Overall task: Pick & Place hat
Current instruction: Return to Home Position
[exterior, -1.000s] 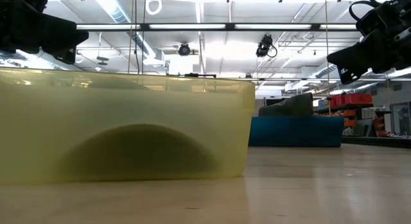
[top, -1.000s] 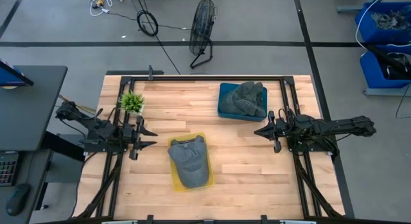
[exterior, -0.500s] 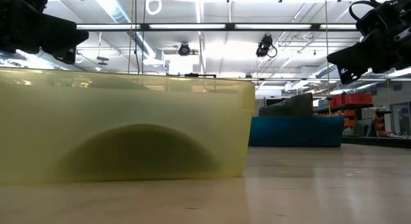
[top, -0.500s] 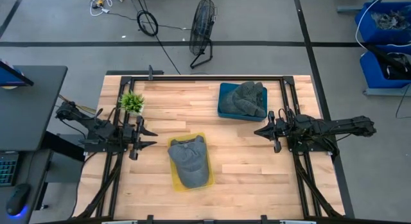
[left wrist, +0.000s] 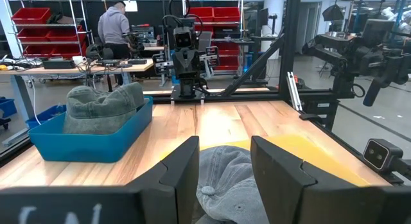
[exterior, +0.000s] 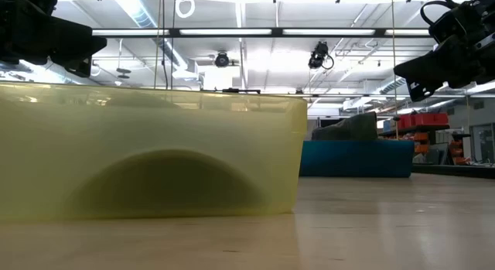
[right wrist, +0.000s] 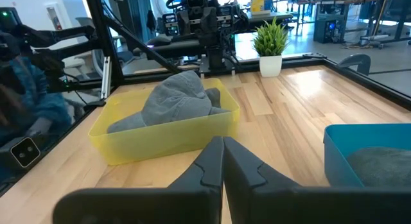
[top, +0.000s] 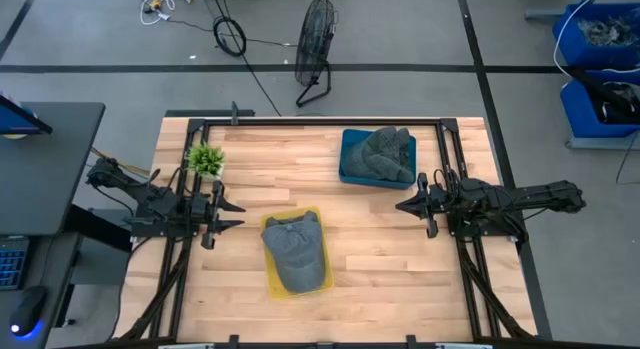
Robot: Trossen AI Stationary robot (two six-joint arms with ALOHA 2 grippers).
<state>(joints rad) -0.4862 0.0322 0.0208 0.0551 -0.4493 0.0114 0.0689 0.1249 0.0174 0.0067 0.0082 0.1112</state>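
On the wooden table [top: 385,251], yellow bin [right wrist: 167,138], blue bin [left wrist: 90,144], floor fan [top: 318,31] beyond

Looks like a robotics lab in a workshop hall. Shows a grey taped concrete floor [top: 400,89], a black floor fan [top: 317,29], red plastic storage bins on metal shelves [left wrist: 31,15], long ceiling strip lights [exterior: 271,32], and a person at a cluttered workbench [left wrist: 115,24].

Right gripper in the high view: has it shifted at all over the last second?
No. The right gripper sits at the same spot as before, just off the lower right corner of the blue bin, fingers shut.
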